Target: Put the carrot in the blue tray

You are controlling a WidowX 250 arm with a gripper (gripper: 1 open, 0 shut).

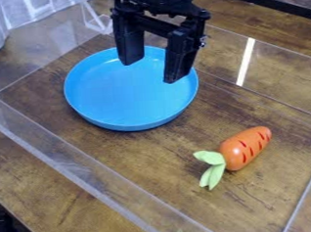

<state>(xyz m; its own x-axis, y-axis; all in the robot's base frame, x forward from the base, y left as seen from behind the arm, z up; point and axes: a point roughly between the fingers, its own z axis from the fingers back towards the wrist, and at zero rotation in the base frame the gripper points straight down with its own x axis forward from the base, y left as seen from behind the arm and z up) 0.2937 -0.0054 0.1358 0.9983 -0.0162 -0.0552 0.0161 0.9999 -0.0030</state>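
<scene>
Two black fingers of the gripper point(156, 59) are hanging wide apart and empty over the blue tray point(118, 100), pointing down. Well apart, nearer the camera, the carrot point(239, 152) is lying on the wooden table point(97, 199), leaves pointing lower left.

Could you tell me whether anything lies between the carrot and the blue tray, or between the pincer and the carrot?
Nothing visible does. The carrot lies on bare wooden table to the lower right of the blue tray, apart from it. The open pincer hangs over the tray, with only empty tabletop between it and the carrot.
</scene>
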